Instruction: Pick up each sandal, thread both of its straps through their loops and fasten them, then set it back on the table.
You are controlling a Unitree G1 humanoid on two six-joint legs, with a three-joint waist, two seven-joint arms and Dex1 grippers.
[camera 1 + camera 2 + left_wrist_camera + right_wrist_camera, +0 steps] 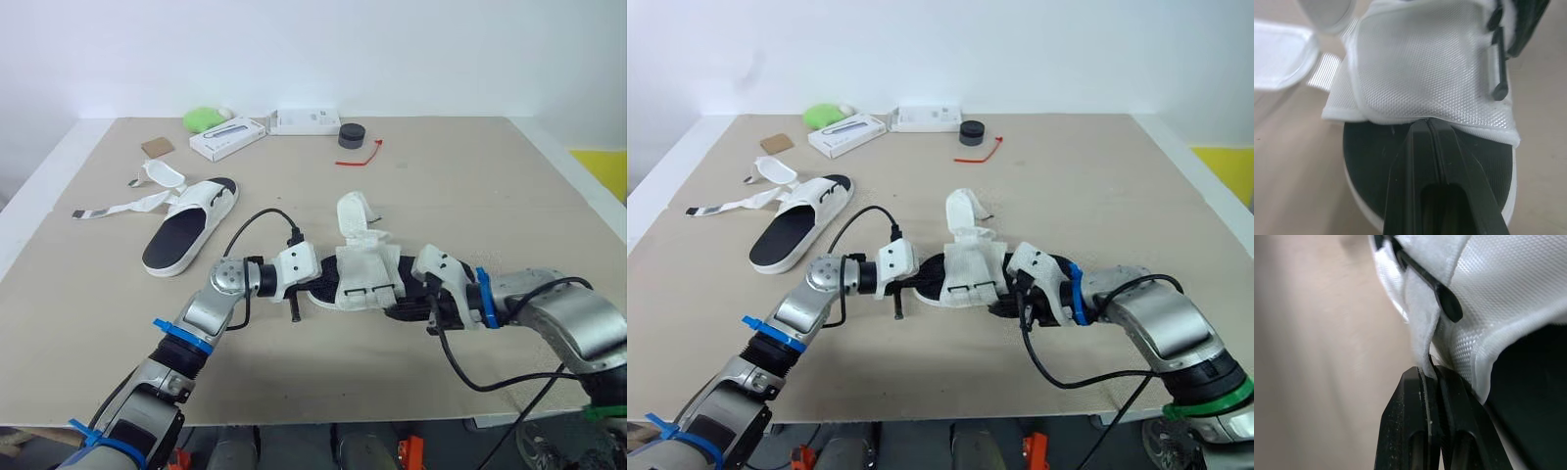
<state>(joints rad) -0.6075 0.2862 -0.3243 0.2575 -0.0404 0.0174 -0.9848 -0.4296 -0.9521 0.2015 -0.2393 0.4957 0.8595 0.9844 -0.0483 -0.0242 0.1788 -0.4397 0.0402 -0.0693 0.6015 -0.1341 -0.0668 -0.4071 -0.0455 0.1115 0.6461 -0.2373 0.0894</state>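
Right wrist view: strap [1421, 330] inside tool [1428, 376]

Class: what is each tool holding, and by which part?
Right tool: the near sandal, by the edge of a white strap. Left tool: shut against its upper; grip cannot be told.

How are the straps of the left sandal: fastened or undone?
Undone: the straps of the left sandal lie spread flat across the table.
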